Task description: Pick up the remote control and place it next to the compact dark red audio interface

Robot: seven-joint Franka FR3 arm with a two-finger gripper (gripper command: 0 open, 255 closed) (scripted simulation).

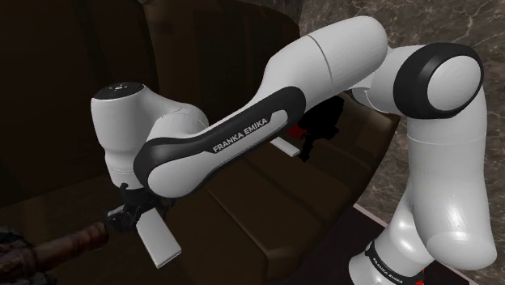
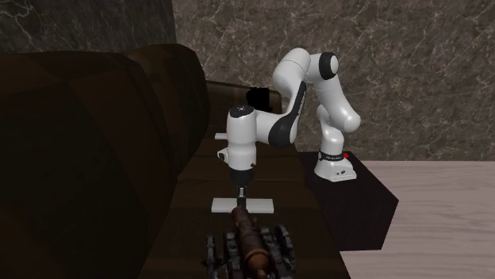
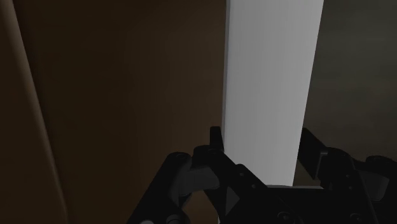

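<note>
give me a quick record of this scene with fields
surface: dark brown sofa seat
remote: plain white slab, directly under the hand
hand: lowered onto the remote
audio interface: black box with red parts, farther along the seat
other: brown cannon-like model, close to the remote
task state: remote not yet beside the audio interface

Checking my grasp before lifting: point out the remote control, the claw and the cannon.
remote control (image 3: 270, 83), wrist view, middle of its white face.
claw (image 3: 262, 137), wrist view, midway between its fingertips.
cannon (image 2: 247, 234), second exterior view, on its brown barrel.
</note>
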